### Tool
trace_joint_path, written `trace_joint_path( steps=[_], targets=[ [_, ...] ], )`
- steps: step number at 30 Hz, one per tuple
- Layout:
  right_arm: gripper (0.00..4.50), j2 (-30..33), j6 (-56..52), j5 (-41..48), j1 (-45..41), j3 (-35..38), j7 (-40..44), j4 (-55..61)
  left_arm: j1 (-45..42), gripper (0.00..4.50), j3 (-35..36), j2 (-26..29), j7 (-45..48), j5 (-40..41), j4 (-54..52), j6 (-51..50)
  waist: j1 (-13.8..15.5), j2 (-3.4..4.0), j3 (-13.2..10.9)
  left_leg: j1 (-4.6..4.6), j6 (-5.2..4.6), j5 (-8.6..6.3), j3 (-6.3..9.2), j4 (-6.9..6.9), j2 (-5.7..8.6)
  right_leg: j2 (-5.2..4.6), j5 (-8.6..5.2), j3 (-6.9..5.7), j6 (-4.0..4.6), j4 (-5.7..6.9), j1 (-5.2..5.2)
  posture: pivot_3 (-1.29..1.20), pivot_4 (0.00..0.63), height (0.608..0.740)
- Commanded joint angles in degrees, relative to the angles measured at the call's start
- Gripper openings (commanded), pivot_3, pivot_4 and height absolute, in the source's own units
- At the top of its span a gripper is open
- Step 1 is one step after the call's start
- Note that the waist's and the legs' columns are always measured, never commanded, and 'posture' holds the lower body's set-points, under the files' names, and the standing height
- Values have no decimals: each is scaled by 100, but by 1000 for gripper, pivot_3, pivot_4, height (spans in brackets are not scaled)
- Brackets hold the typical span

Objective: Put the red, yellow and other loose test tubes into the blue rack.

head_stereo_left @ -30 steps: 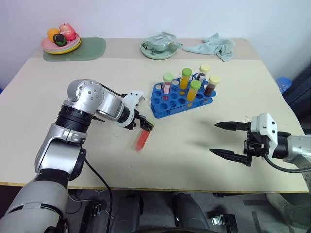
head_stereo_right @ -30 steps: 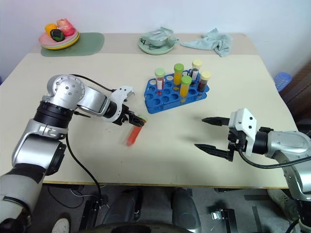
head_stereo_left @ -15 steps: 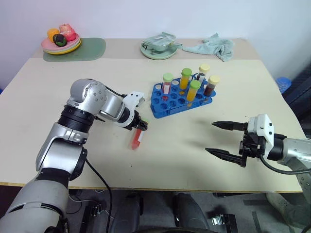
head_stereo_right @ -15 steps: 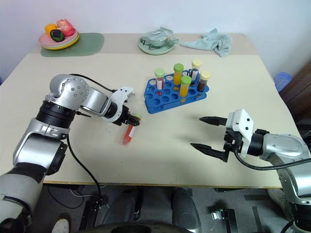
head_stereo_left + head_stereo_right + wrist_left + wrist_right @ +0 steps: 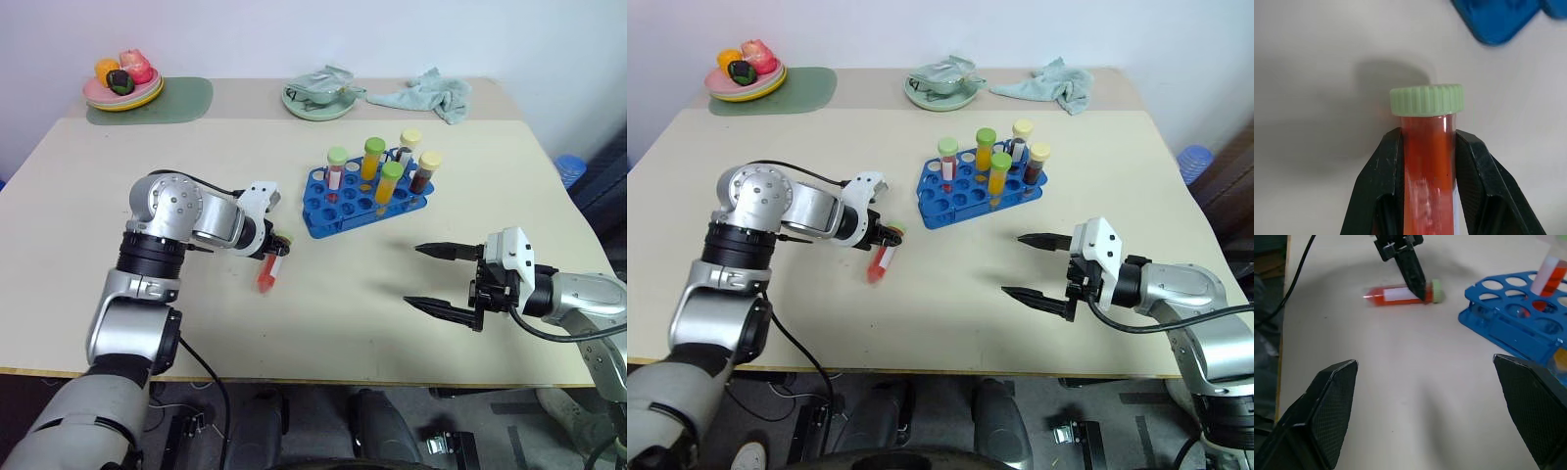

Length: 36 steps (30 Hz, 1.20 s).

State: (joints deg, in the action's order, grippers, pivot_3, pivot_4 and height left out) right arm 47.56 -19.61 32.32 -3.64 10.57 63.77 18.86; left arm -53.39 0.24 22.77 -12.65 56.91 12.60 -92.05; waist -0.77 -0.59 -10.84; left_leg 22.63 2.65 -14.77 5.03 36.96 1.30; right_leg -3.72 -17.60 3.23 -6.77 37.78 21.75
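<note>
On the table point(image 5: 118, 176), left of the blue rack point(image 5: 364, 201) that already holds five tubes, my left jaws point(image 5: 278, 251) are clamped on the red tube point(image 5: 269, 272) just below its green cap. It has yet to be racked. My right jaws point(image 5: 433, 278) hang wide apart.

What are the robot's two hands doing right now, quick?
Left gripper: shut on the red test tube, just below its green cap.
Right gripper: open, holding nothing, above the table.
</note>
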Motion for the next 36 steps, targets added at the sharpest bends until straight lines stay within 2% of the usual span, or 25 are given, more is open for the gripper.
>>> trace_joint_path(
  steps=[1,2,4,6,9,12,14,16,18,20,23,32,36],
  targets=[
    [4500,-4,73,104,-98,124,65,-22,59,867,362,5,77,-244,-1061,-32,10,-1,0,9,1,0,1,5,0,0,0,-1,0,0,5,0,150,740],
    [4500,0,60,139,-97,163,75,-37,130,867,337,22,204,-278,-1319,53,15,-1,0,21,3,2,1,8,1,-2,0,-1,-1,2,17,0,150,740],
    [4500,-7,-71,267,-109,275,3,-34,606,867,15,420,1324,-578,-2504,1451,-3,0,1,56,46,26,-2,15,4,-5,1,-1,-1,17,56,0,150,740],
    [4500,2,-225,370,-96,407,-113,-14,961,867,122,639,1971,-647,-3140,2154,-9,0,1,76,64,37,-10,7,1,-5,2,9,0,27,93,0,150,740],
    [4500,-40,-512,533,-127,651,-458,34,1319,867,104,682,2360,-1262,-3585,3310,16,1,2,77,70,40,-13,7,-2,-2,2,7,2,28,91,0,150,740],
    [4500,-184,-773,480,-242,834,-1138,42,1471,867,-55,357,2505,-1684,-3498,4054,22,1,2,75,63,36,-19,13,3,-2,2,6,2,24,79,0,150,740],
    [4500,-215,-967,434,-186,893,-1489,189,1544,867,-52,-84,2748,-1945,-3160,4904,57,2,2,74,36,22,-17,14,4,-3,2,3,2,21,75,0,150,740],
    [4500,-234,-1235,601,-75,996,-1728,368,1630,867,-243,-395,3005,-2578,-2761,6045,90,0,1,79,36,22,-16,16,9,-3,2,1,1,19,77,0,150,740],
    [4500,-218,-1328,659,141,1138,-1819,557,1638,867,-823,-528,3732,-3377,-1999,7500,123,3,4,79,38,23,-19,15,9,-2,2,2,1,18,80,0,150,740],
    [4500,-216,-1351,657,294,1252,-1881,684,1591,867,-1036,-747,4069,-3750,-1346,8351,129,2,4,78,36,22,-21,13,10,1,2,1,1,17,79,0,150,740],
    [4500,-213,-1465,723,561,1506,-2022,933,1280,867,-1202,-1249,4050,-4315,-56,9388,151,-1,2,78,18,12,-22,19,13,-2,3,1,0,14,72,0,150,740],
    [4500,-183,-1568,873,1194,2075,-2166,1444,619,867,-1176,-2485,4026,-4901,2154,11026,133,-1,2,78,-1,3,-21,22,12,2,4,1,-4,15,73,0,150,740],
    [4500,-102,-1697,977,1304,2292,-2185,1587,529,867,-1112,-2659,3798,-5157,2486,11190,132,-2,1,78,-1,2,-21,23,12,2,4,1,-5,16,73,0,150,740]
  ],
)
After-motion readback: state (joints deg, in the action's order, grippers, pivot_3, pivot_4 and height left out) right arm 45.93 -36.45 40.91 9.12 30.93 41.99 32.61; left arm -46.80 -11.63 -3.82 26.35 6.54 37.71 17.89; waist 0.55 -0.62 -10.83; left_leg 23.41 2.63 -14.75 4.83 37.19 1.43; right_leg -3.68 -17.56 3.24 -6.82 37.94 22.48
